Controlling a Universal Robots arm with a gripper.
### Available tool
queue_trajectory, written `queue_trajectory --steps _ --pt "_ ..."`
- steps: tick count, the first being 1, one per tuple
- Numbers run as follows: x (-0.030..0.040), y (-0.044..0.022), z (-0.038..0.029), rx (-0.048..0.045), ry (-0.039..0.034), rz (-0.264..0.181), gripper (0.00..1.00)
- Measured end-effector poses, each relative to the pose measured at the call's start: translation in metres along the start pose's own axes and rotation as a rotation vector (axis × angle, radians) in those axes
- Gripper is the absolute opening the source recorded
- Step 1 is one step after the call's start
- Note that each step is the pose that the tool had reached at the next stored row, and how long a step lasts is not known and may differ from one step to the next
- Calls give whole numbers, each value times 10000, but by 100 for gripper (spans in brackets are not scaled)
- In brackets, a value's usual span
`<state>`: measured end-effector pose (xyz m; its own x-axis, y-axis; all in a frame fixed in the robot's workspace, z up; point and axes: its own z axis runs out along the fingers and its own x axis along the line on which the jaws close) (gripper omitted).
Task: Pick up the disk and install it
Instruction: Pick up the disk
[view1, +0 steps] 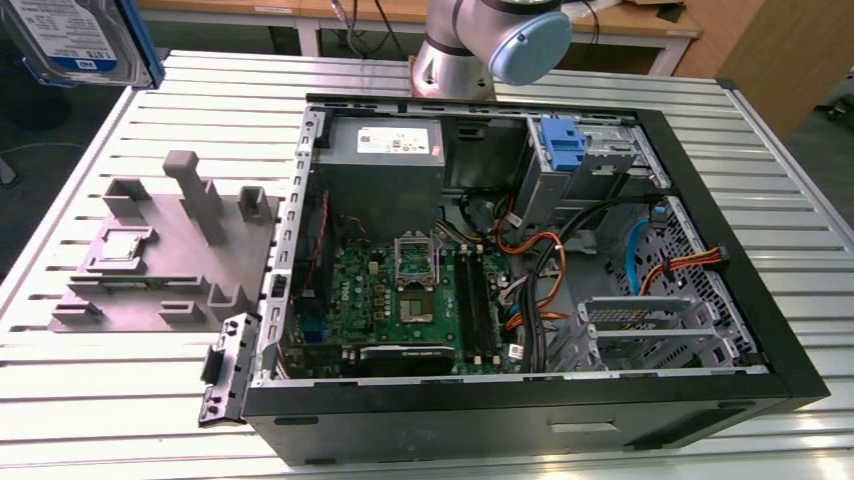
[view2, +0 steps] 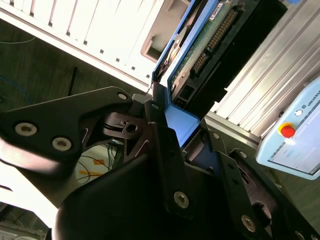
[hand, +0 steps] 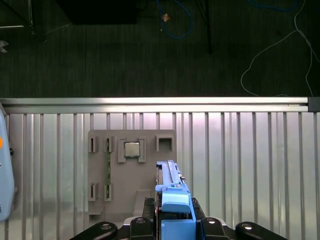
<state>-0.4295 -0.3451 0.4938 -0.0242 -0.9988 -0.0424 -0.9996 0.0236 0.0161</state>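
One disk (view1: 78, 38) is in play, and it is off the desk (view1: 134, 400): in the exterior view it hangs high at that view's left, label showing, well apart from the open computer case (view1: 747, 330). In the first wrist view it is seen edge-on (hand: 169, 172), with the grey tray (hand: 100, 165) and its small square chip (hand: 131, 149) on the desk below.

The pincer (hand: 173, 220) is pressed together on the disk. Its black fingers (view2: 165, 150) clamp the blue frame from both sides at one end, as the second wrist view shows, and the green circuit board (view2: 200, 55) on the underside faces out.

The disk looks stiff and fairly heavy for its size, with smooth metal faces that could slip. The bare circuit board and its connector pins look fragile, and the plastic frame probably flexes a little. The safest hold seems to be across the framed edges, as here, away from board and pins.

A handheld controller with a red button (view2: 287, 131) lies off to the side.
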Motion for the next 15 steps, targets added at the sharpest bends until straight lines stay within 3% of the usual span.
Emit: queue_trajectory --steps 15 --pt "45 -1 -1 1 1 0 36"
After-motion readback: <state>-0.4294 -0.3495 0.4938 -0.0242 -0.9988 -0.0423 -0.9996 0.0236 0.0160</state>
